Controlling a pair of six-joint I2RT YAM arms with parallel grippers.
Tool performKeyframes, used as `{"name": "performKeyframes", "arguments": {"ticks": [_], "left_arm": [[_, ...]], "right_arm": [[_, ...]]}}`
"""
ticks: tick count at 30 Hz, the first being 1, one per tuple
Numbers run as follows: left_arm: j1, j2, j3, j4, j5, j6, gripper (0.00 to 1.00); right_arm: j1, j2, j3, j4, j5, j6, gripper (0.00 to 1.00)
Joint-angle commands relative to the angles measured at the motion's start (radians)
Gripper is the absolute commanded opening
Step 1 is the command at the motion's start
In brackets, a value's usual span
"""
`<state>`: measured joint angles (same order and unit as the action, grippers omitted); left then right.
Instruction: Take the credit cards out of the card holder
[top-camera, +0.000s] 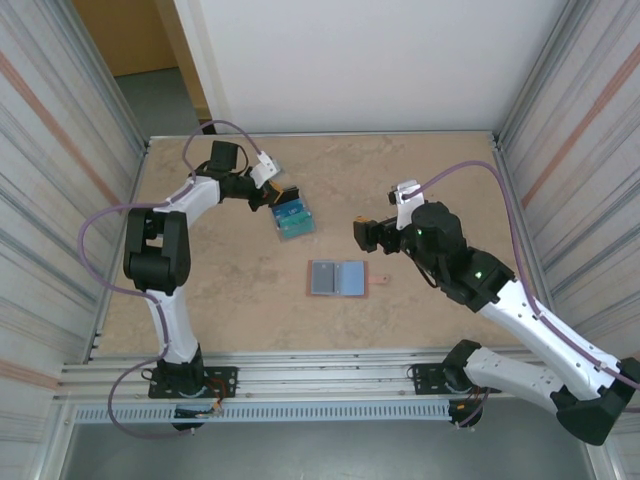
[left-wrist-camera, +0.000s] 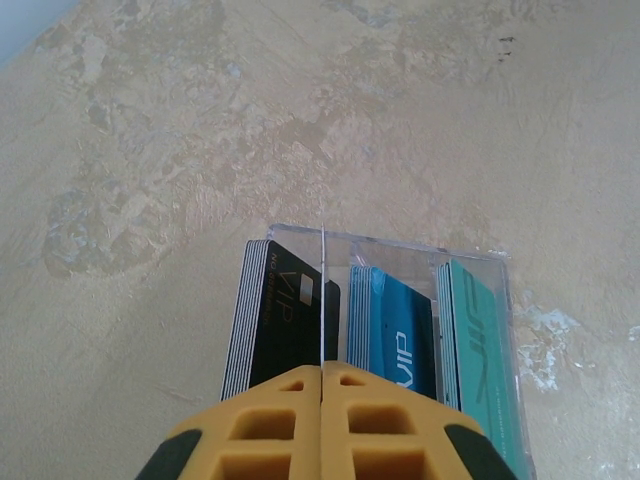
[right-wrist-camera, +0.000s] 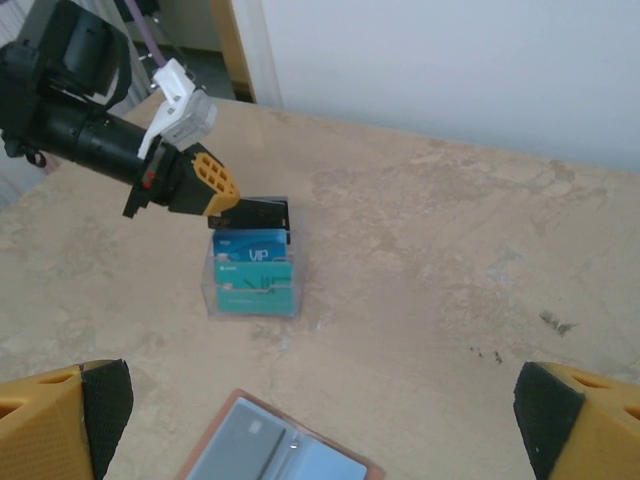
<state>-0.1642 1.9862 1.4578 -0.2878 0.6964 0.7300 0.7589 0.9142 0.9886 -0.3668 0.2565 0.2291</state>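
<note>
Salmon-pink card holder (top-camera: 337, 278) open flat on the table (top-camera: 220, 300), we see left fingers (left-wrist-camera: 280, 425) pressed together above a clear tray (left-wrist-camera: 480, 262) (black, blue, teal stacks (left-wrist-camera: 400, 335)) — right fingers (right-wrist-camera: 60, 410) spread wide.

White-and-black arms (top-camera: 168, 320) trail purple cables (top-camera: 84, 240); the left tool (left-wrist-camera: 322, 372) is yellow-orange and black.
</note>
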Motion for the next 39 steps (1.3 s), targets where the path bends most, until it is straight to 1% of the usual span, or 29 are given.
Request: {"name": "performKeyframes", "arguments": {"ticks": [1, 5, 14, 23, 27, 29, 30, 32, 34, 39], "left_arm": [[0.002, 0.000, 0.006, 0.022, 0.023, -0.008, 0.00], [-0.001, -0.016, -0.028, 0.089, 0.037, -0.035, 0.00], [-0.003, -0.003, -0.028, 0.116, 0.046, -0.042, 0.00], [-0.002, 0.017, -0.030, 0.083, 0.038, -0.015, 0.00], [-0.003, 0.024, -0.020, 0.051, 0.030, -0.003, 0.07], [-0.002, 0.022, -0.020, 0.046, 0.025, 0.003, 0.14], [0.000, 0.023, -0.020, 0.045, 0.022, 0.006, 0.16], [-0.002, 0.019, -0.021, 0.043, 0.017, 0.006, 0.17], [-0.003, 0.017, -0.020, 0.040, 0.014, 0.009, 0.20], [-0.002, 0.000, -0.020, 0.039, 0.012, 0.006, 0.21]], "right_arm": [[-0.004, -0.029, 0.007, 0.011, -0.014, 0.026, 0.99], [-0.003, -0.028, 0.008, 0.012, -0.022, 0.028, 0.99], [-0.004, -0.025, 0.005, 0.012, -0.026, 0.029, 0.99], [-0.003, -0.022, 0.008, 0.013, -0.033, 0.024, 0.99], [-0.003, -0.027, 0.007, 0.017, -0.030, 0.026, 0.99], [-0.003, -0.033, 0.004, 0.019, -0.030, 0.026, 0.99], [-0.004, -0.035, 0.003, 0.021, -0.029, 0.028, 0.99], [-0.004, -0.040, 0.001, 0.022, -0.028, 0.027, 0.99], [-0.004, -0.046, -0.001, 0.025, -0.030, 0.029, 0.99], [-0.003, -0.054, -0.001, 0.032, -0.031, 0.026, 0.99]]}}
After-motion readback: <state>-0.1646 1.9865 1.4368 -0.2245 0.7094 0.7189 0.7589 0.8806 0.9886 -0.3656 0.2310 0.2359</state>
